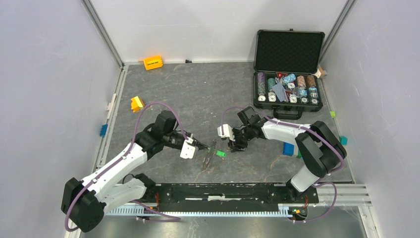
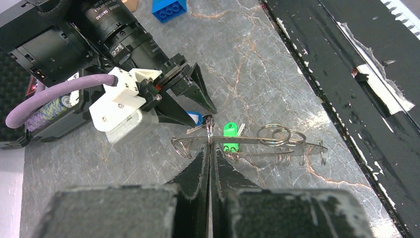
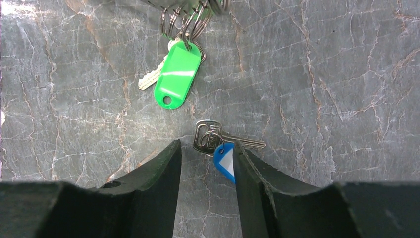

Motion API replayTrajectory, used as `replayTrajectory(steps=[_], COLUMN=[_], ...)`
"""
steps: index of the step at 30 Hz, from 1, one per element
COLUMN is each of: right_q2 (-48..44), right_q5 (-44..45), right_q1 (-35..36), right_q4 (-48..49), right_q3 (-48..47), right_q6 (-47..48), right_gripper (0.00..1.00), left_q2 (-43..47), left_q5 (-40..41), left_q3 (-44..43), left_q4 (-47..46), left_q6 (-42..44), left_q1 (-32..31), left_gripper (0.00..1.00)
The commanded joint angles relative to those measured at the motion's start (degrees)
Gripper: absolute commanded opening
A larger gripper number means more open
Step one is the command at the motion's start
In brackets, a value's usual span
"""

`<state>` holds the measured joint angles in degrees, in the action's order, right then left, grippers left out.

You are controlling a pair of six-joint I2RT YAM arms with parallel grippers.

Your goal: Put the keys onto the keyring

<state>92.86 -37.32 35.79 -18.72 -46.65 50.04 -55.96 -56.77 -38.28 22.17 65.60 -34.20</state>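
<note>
The keyring [image 2: 277,142] is a thin metal ring with several small split loops, seen edge-on well above the table; in the top view it is a dark shape [image 1: 207,159]. My left gripper [image 2: 210,148] is shut on its near rim. The green-headed key [image 2: 230,136] hangs from the keyring [image 3: 184,19]. My right gripper [image 3: 205,146] is open, low over the table. The blue-headed key [image 3: 224,161] with its silver blade [image 3: 210,136] lies between the fingertips, against the right finger [image 3: 257,173]. In the top view both grippers meet mid-table, left [image 1: 199,145] and right [image 1: 233,147].
An open black case [image 1: 288,49] with poker chips stands at the back right. A blue block [image 1: 288,148] lies by the right arm, a yellow block [image 1: 136,103] and an orange one [image 1: 153,62] at the back left. The black base rail [image 1: 223,191] runs along the near edge.
</note>
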Motion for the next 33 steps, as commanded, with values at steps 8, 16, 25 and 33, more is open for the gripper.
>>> replayTrajectory(steps=[8, 16, 25, 33], right_q2=[-0.87, -1.72, 1.99, 3.74], right_q5=[-2.37, -3.19, -5.24, -4.4], right_q1=[0.39, 0.38, 0.39, 0.38], right_q4=[0.67, 0.9, -3.43, -4.96], right_q3=[-2.03, -2.3, -4.29, -3.97], right_q6=[3.29, 4.83, 8.05, 9.94], right_gripper=[0.51, 0.51, 0.5, 0.47], left_q2=[1.55, 3.21, 4.1, 3.93], left_q5=[-0.86, -0.62, -0.62, -0.88], left_q3=[0.47, 1.53, 1.79, 1.88], left_q4=[-0.67, 0.68, 1.13, 1.03], left_q6=[-0.39, -0.05, -0.21, -0.27], left_q1=[0.86, 2.33, 3.22, 3.42], left_gripper=[0.02, 0.02, 0.02, 0.02])
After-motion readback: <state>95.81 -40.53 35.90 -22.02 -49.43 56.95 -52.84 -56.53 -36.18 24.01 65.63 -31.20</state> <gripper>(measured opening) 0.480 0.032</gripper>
